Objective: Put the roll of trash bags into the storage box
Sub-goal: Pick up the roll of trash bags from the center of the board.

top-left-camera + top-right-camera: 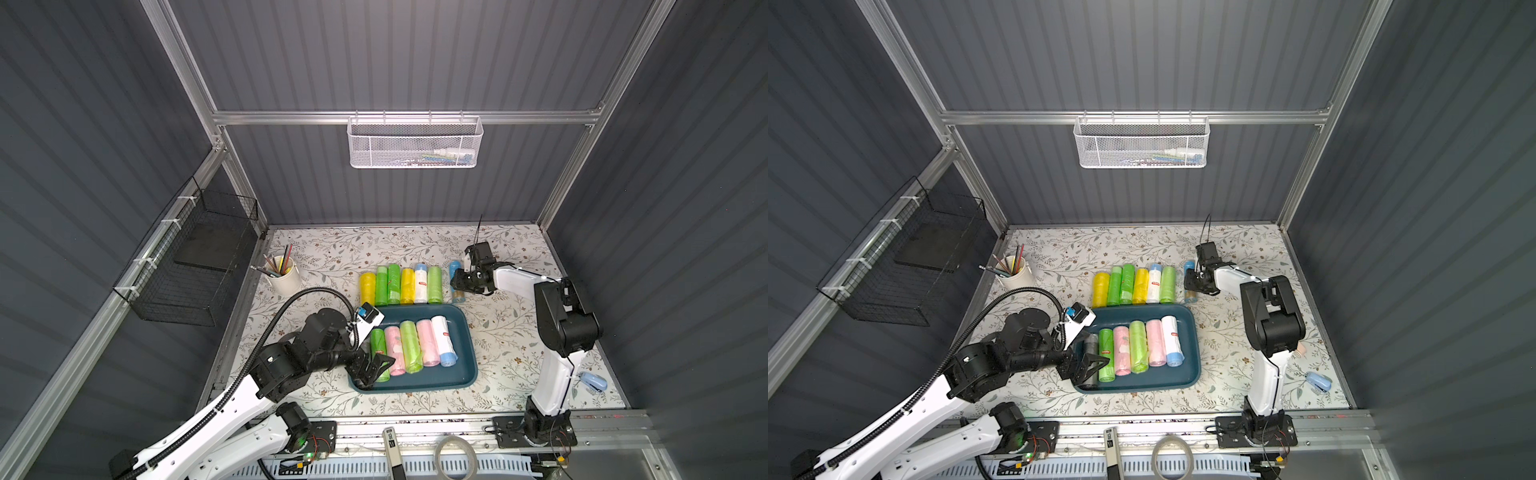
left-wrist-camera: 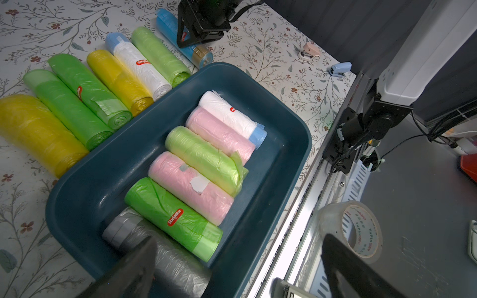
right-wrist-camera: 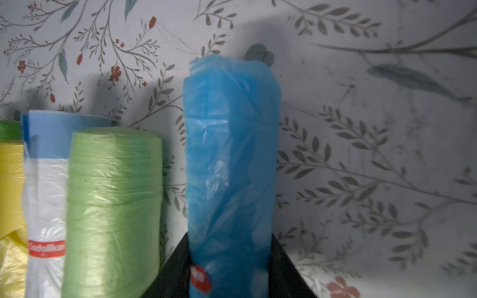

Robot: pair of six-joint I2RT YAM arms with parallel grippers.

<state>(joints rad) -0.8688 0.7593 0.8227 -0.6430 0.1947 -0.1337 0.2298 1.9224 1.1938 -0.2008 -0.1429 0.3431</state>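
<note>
While the right gripper (image 1: 459, 283) is clamped around the blue roll of trash bags (image 3: 232, 154), we see that roll lying on the floral table (image 1: 507, 332), outside the storage box (image 1: 467, 332) near the gripper. A light green roll (image 3: 113, 206) lies just beside its jaws. We find the left gripper (image 1: 374, 368) spread wide over a grey roll (image 2: 144, 232) inside that box.

Grey ribbed walls (image 1: 395, 54), floral tabletop (image 1: 519, 332)
</note>
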